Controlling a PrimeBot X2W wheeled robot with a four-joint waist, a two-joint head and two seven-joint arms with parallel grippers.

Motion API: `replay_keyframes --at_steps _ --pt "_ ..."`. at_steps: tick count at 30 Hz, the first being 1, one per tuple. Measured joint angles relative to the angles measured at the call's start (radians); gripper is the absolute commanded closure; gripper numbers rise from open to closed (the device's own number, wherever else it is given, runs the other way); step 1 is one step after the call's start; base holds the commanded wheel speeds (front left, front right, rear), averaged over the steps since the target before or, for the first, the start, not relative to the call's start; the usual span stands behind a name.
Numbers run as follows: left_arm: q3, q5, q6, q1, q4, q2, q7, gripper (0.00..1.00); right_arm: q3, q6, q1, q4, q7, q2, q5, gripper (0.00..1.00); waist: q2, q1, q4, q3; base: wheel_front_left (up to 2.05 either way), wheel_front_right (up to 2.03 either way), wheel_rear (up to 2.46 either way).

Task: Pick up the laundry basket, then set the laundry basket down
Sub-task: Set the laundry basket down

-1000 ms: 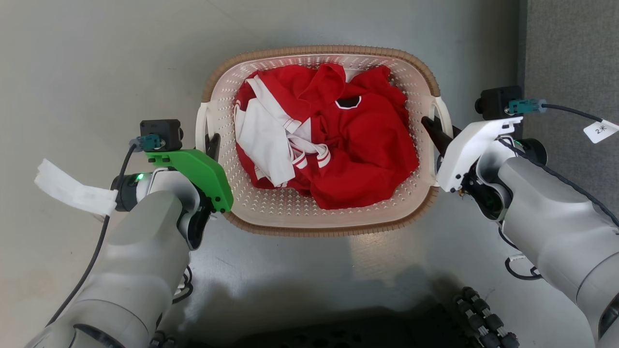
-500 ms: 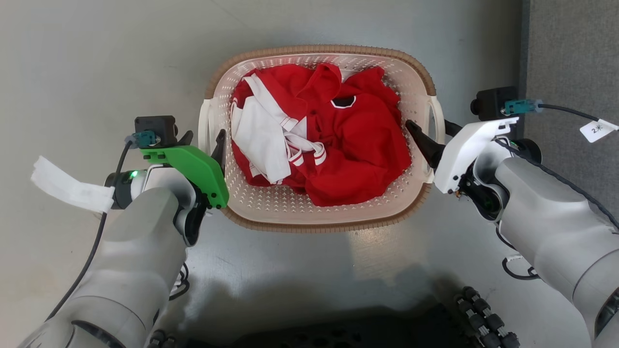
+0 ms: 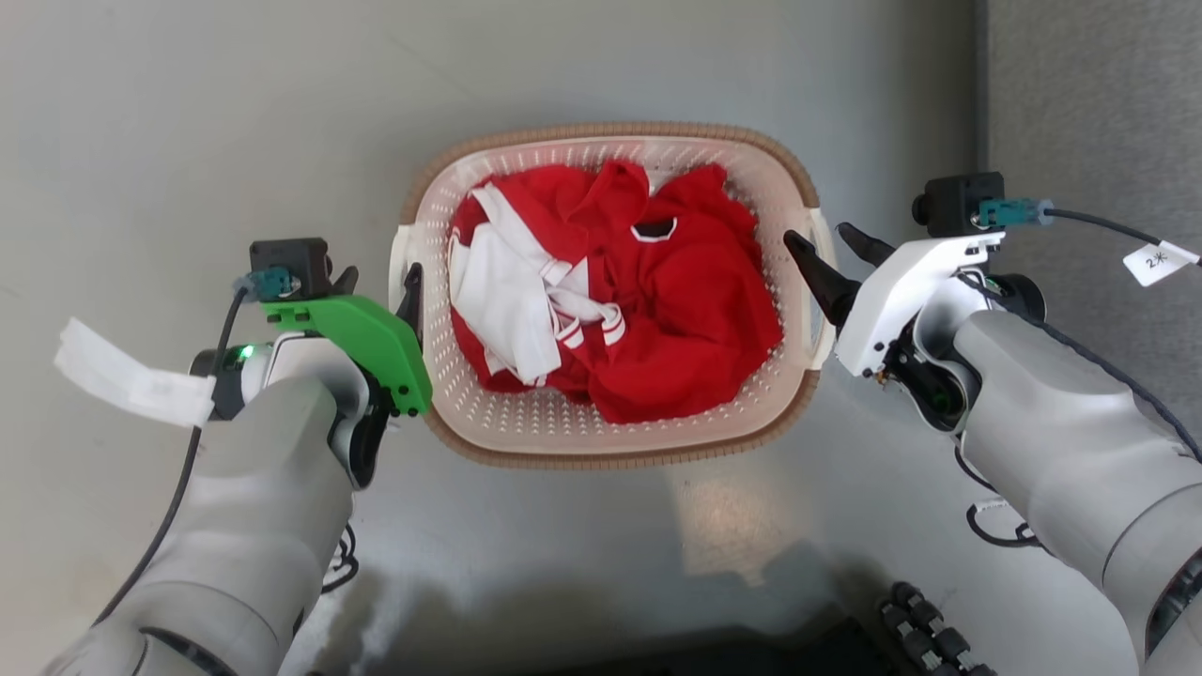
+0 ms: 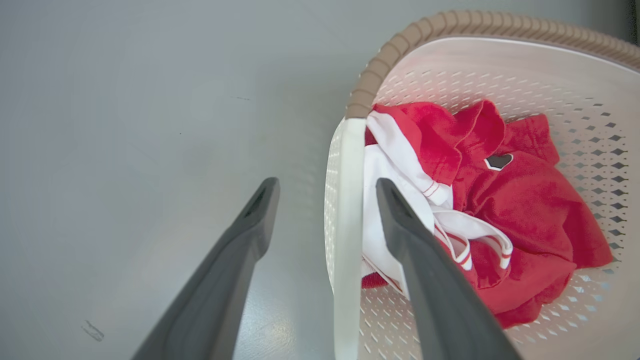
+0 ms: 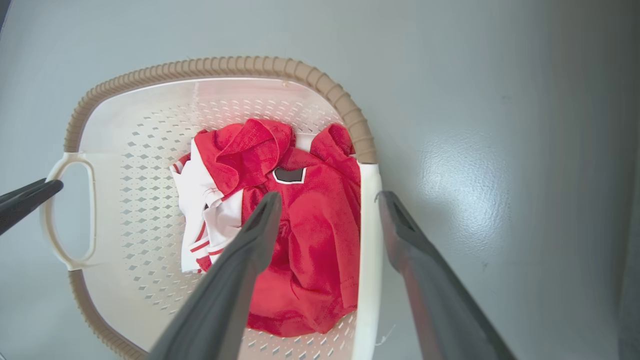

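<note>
Though nearest in the head view, cut off by the bottom corners: two pale grey forearms, angled inward. Just ahead, the left gripper [image 3: 380, 277] under a green cover, fingers spread apart and clamped on nothing, straddling the left white loop handle [image 4: 345, 225] of the cream-white perforated plastic laundry basket [image 3: 526, 427] with its brown woven-look rim [image 3: 610, 129]. One dark finger outside over the smooth grey floor [image 3: 188, 113], the other inside, with a gap to the handle on either side in the left wrist view. Opposite, the right gripper [image 3: 815, 235] under a white cover, likewise spread apart, straddling the right white loop handle [image 5: 369, 240]. Inner finger over the clothes, outer finger just beside the handle, contact impossible to tell. Between both grippers, standing upright on the floor, the basket itself, holding a crumpled heap of red and white clothing [image 3: 657, 310]. Farther off, along the right edge, a strip of darker grey fabric-covered furniture.
</note>
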Motion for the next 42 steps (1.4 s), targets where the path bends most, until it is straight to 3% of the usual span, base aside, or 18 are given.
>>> replay_keyframes --at_steps 18,31,42 --pt "0.003 0.002 -0.016 0.104 0.023 0.0 -0.017 0.0 0.003 0.001 0.101 0.011 -0.053 0.0 0.033 0.0 0.0 0.0 -0.017 -0.22 0.0 0.0 0.0" --pt "0.093 0.074 -0.017 0.128 -0.129 0.037 -0.017 0.0 -0.022 0.001 0.145 0.009 -0.082 -0.037 0.01 0.0 0.0 -0.0001 -0.007 -0.396 0.0 0.0 0.0" --pt "0.203 0.15 0.004 0.242 -0.284 0.071 -0.017 0.0 -0.267 0.001 0.152 -0.114 -0.082 -0.092 -0.132 0.0 0.0 -0.0001 0.014 -0.546 0.0 0.0 0.0"
